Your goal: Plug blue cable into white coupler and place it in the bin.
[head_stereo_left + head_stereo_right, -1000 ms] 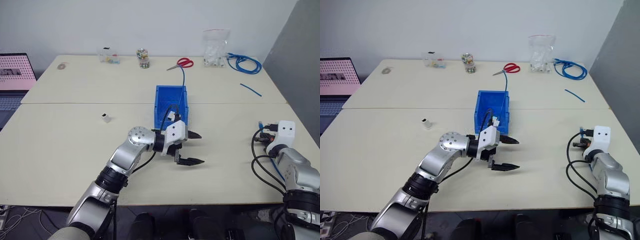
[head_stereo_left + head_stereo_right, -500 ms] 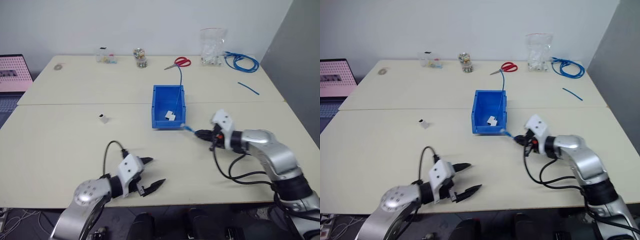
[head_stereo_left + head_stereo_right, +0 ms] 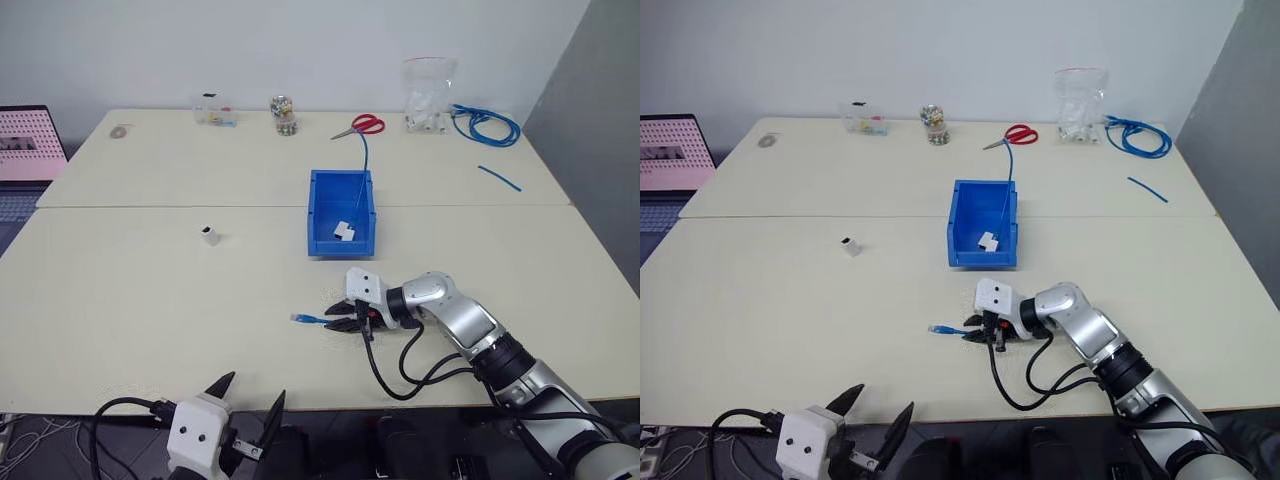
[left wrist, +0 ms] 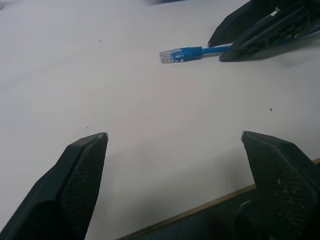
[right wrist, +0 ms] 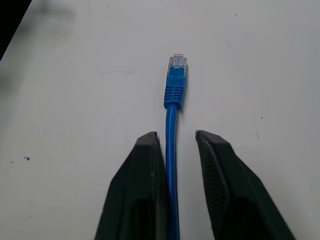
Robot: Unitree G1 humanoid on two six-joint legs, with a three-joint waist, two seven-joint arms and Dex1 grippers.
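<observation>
Blue cable (image 5: 170,120): flat on the table (image 3: 150,300), in front of the bin (image 3: 314,215)
Long axis: across the table, clear plug end toward the robot's left
Right gripper (image 3: 330,317): fingers parted, cable lying loose between them, not pinched
Left gripper (image 4: 175,135): spread wide, empty, at the table's near edge
White coupler (image 3: 210,235): apart, farther left

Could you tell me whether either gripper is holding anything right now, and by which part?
Nothing is clamped. The blue cable lies on the table between the right gripper's parted fingers, behind its plug. The left gripper is open and empty.
</observation>
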